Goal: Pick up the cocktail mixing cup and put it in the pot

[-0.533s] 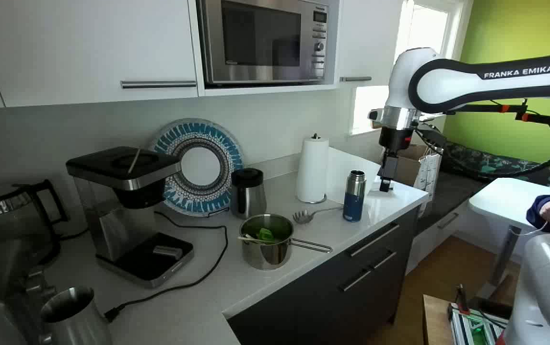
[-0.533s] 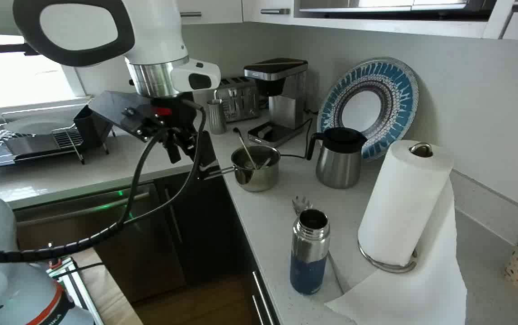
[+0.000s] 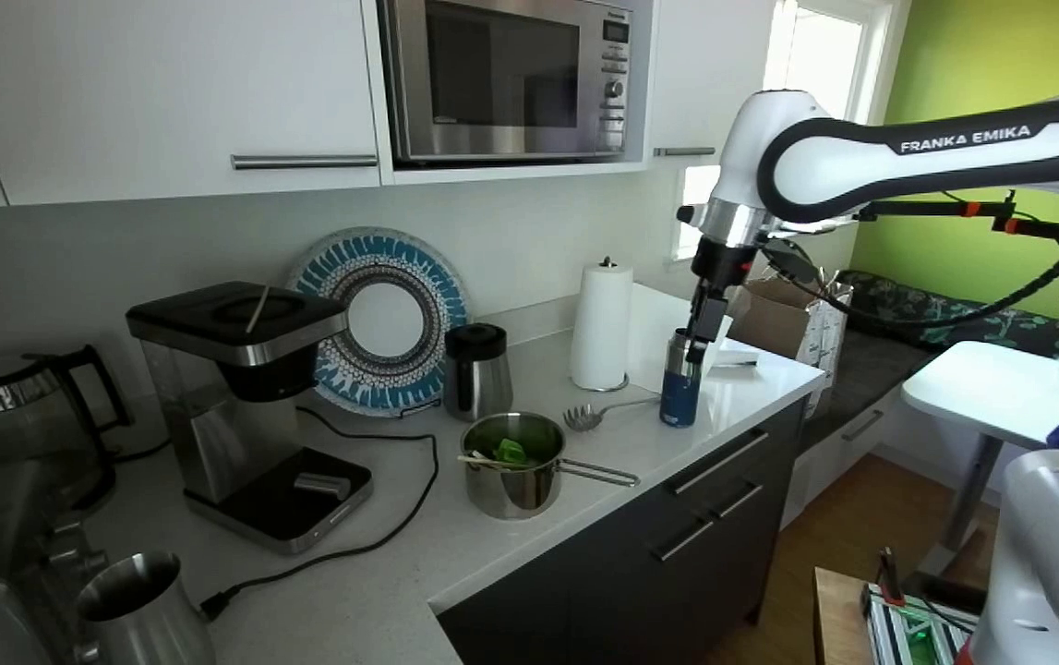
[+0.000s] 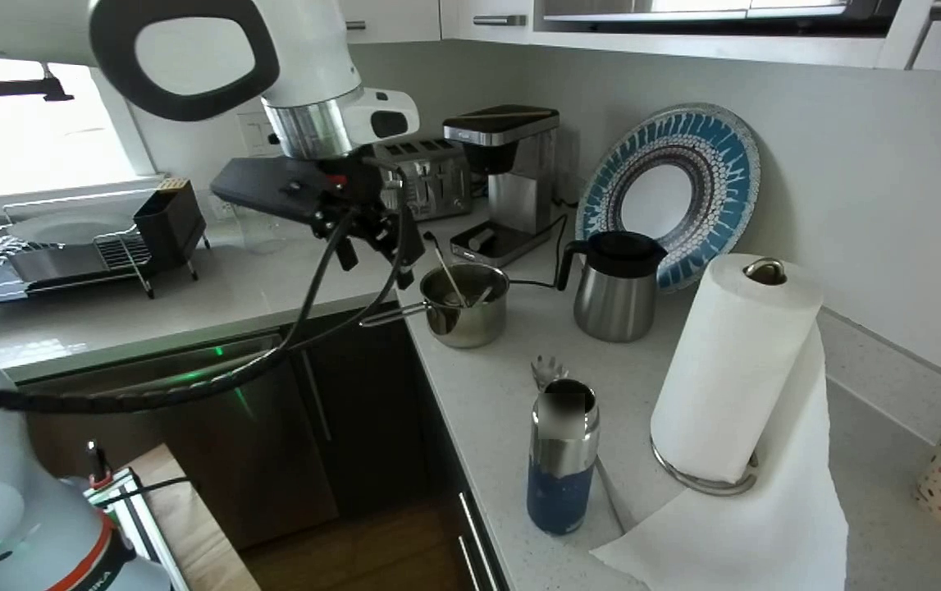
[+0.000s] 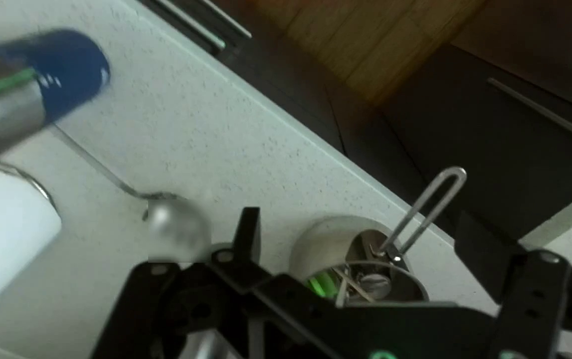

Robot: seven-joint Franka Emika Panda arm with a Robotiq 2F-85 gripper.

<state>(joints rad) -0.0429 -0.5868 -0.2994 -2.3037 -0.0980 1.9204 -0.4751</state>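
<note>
Shiny-steel, tapered cocktail mixing cup (image 3: 149,621) stands on the pale counter (image 3: 344,610), unheld; black two-fingered gripper (image 4: 377,272) is spread, well apart from it. Advised reach: pass above the low, round, silvery metal pot (image 3: 511,491), descend plumb, close evenly near the cup's rim.

With the Panda arm (image 3: 898,152) outstretched and wrist (image 3: 734,222) bent downward, the Robotiq gripper (image 5: 358,219) hangs tilted, its black fingers (image 5: 249,234) spread apart.
</note>
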